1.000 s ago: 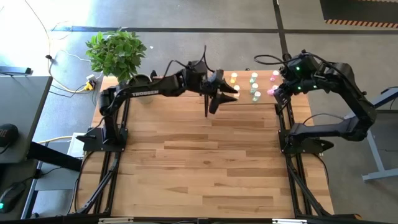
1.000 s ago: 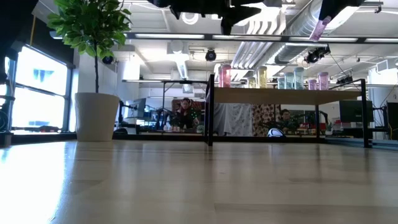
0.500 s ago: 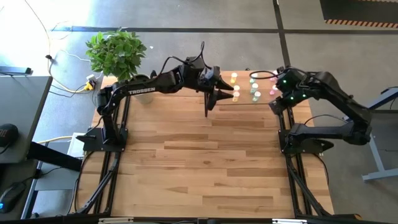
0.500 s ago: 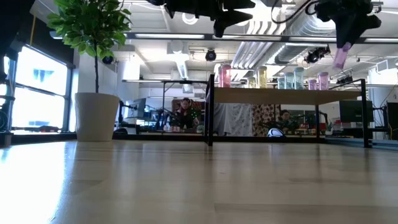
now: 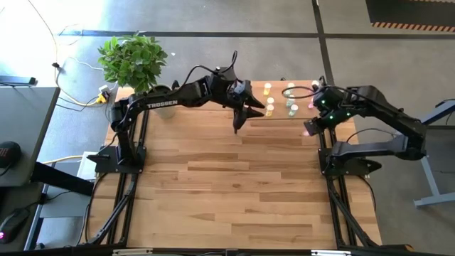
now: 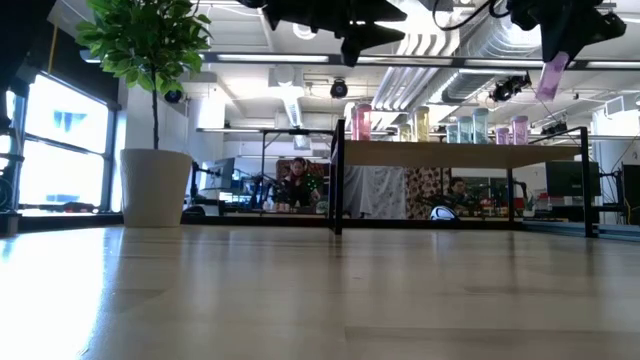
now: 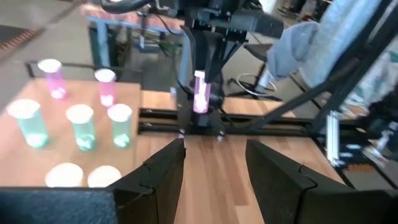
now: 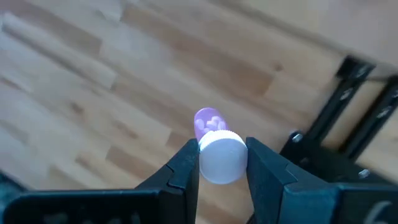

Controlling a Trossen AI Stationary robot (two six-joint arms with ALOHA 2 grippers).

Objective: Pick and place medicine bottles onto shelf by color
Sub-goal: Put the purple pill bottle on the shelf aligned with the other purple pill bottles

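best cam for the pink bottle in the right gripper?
Right wrist view: the pink bottle is near the centre of the frame, pinched at its white cap by the right gripper. Left wrist view shows it upright, farther off. Low view shows it hanging above the shelf. High view: a speck.

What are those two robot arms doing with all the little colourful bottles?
They are sorting tiny medicine bottles by colour onto a light-wood shelf with a black frame. The right gripper is shut on a pink bottle with a white cap and holds it in the air beside the shelf. The left gripper is open and empty above the shelf, where pink, green and yellow bottles already stand.
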